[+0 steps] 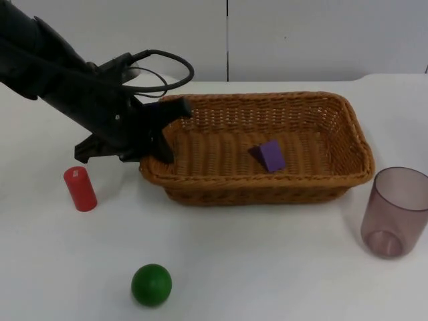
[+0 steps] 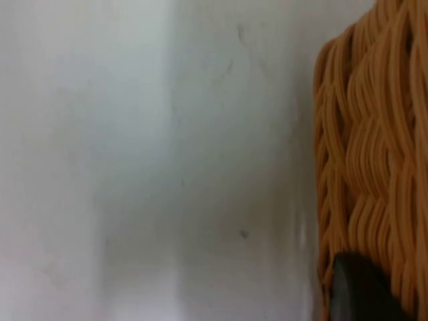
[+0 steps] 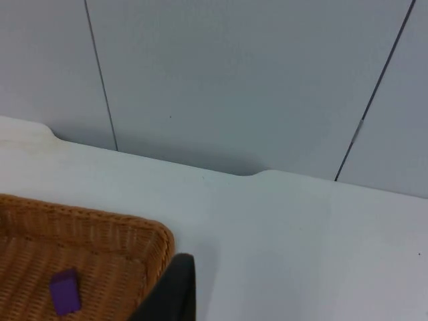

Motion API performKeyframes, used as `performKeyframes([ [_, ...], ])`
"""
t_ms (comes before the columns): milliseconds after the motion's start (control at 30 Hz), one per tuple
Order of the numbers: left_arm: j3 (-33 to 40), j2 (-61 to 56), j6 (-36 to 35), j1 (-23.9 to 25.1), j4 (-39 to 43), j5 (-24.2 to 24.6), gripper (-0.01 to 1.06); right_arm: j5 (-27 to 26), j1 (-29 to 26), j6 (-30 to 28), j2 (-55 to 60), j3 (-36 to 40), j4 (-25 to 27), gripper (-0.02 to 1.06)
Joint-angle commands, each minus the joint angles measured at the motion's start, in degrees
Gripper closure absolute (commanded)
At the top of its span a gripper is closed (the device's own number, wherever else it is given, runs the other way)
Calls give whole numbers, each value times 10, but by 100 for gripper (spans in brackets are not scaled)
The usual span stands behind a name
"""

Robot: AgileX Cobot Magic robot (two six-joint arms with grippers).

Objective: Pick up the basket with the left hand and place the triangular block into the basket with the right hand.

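The woven brown basket (image 1: pixel 267 179) stands in the middle of the table, and the purple triangular block (image 1: pixel 270 156) lies on its floor. My left gripper (image 1: pixel 167 130) reaches in from the upper left and is shut on the basket's left rim. In the left wrist view the basket's outer wall (image 2: pixel 368 167) sits right against my fingertip (image 2: pixel 361 291). My right gripper (image 3: pixel 170 294) is held back above the table on the basket's right. From there it looks down on the basket's rim (image 3: pixel 87 221) and the block (image 3: pixel 65 291).
A red cylinder (image 1: pixel 79 188) stands left of the basket, just below my left arm. A green ball (image 1: pixel 151 285) rests near the front edge. A translucent mauve cup (image 1: pixel 394 212) stands right of the basket. The grey partition wall (image 1: pixel 301 37) closes the back.
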Motion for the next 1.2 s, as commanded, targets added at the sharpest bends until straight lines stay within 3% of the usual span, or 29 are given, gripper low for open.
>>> performKeyframes([
  [0,-5,-5,4,1,-30,-13,105,1,-3,-1,-4,1,-8,0],
  [800,-5,-5,-3,1,-41,-37,102,1,-3,3,-4,1,-6,0],
  [933,-5,-5,-4,1,-41,-37,84,2,-3,3,-4,1,-6,0],
  [1033,-5,-5,-4,1,-41,-27,44,2,-3,2,-4,1,-6,0],
  [1067,-5,-5,-4,1,-41,-27,44,2,-3,2,-4,1,-6,0],
  [1133,-5,-6,-4,1,-41,-14,9,2,-3,0,-4,1,-6,0],
  [1167,-5,-7,-5,1,-41,-4,0,2,-3,0,-4,1,-6,0],
])
